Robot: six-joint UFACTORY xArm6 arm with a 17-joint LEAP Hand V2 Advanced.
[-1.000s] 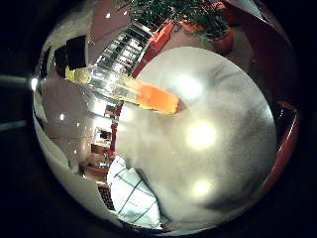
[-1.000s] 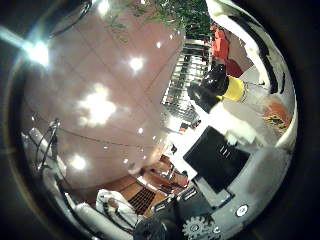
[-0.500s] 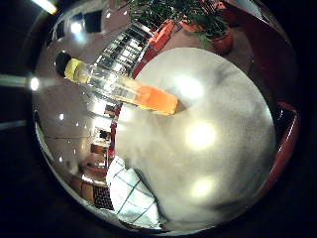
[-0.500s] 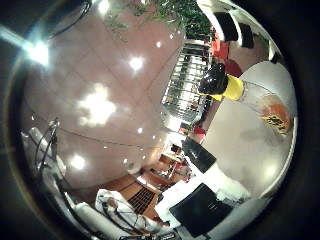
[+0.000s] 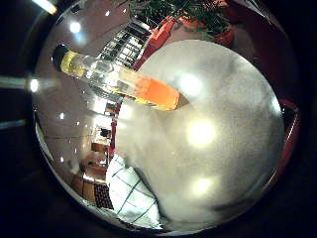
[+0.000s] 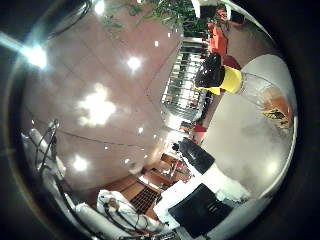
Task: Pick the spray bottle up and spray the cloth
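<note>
We observe a spray bottle point(image 5: 119, 82) standing on a round grey table point(image 5: 233, 163), its base resting on the tabletop near the table's edge. The bottle has a clear body holding orange liquid in its lower part, a yellow collar and a black spray head point(image 6: 210, 70); the thumb side palm view shows the head and collar plainly, with the body beyond them. Nothing touches the bottle in either view.

A white cloth with a dark grid pattern point(image 5: 131, 191) lies at the edge of the same table, well apart from the bottle. We cannot tell whether it lies flat or hangs partly over the rim.

Parts of the right hand point(image 6: 205, 200), black and white, reach in at the edge of the thumb side view. They lie apart from the bottle and close on nothing that we can see; whether the fingers are released or clenched we cannot tell.

Beyond the table we note a panelled ceiling with bright lights, and potted plants point(image 5: 208, 17) in orange pots.
</note>
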